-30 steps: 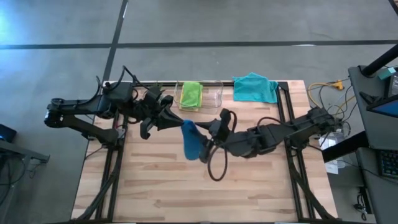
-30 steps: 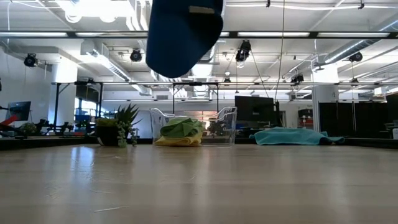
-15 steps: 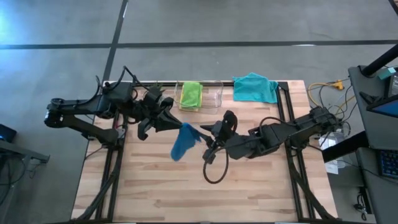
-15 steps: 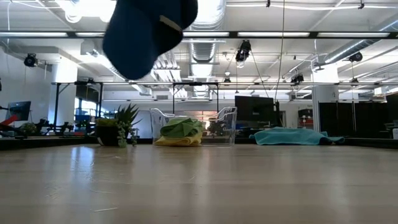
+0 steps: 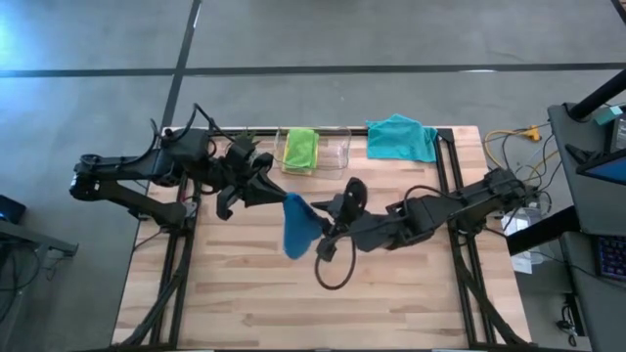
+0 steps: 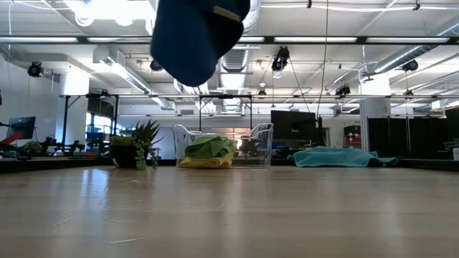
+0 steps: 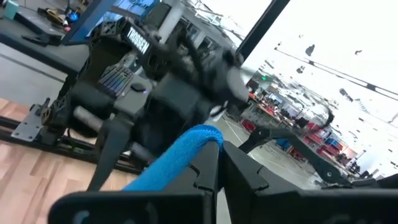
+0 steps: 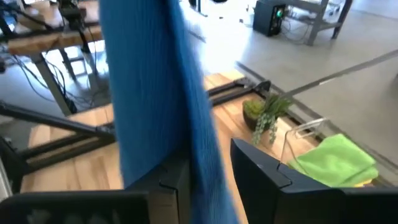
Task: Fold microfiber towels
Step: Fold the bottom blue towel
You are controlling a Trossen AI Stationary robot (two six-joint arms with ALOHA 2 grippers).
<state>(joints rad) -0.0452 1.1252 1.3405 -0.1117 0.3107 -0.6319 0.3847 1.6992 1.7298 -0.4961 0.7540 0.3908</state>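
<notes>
Blue towel: I see the blue towel (image 5: 296,227) hanging in the air above the middle of the table (image 5: 245,303), held by my left gripper alone.
Left gripper: my left gripper (image 5: 277,194) is closed on the towel's upper edge.
Right gripper: my right gripper (image 5: 321,223) is part open and reaches for the same towel from the other side.
Teal towel: the teal towel (image 5: 401,137) lies at the far right corner.
Bin: the clear bin (image 5: 337,150) holds the green towel (image 5: 300,149) on top of a yellow towel (image 6: 204,163).
</notes>
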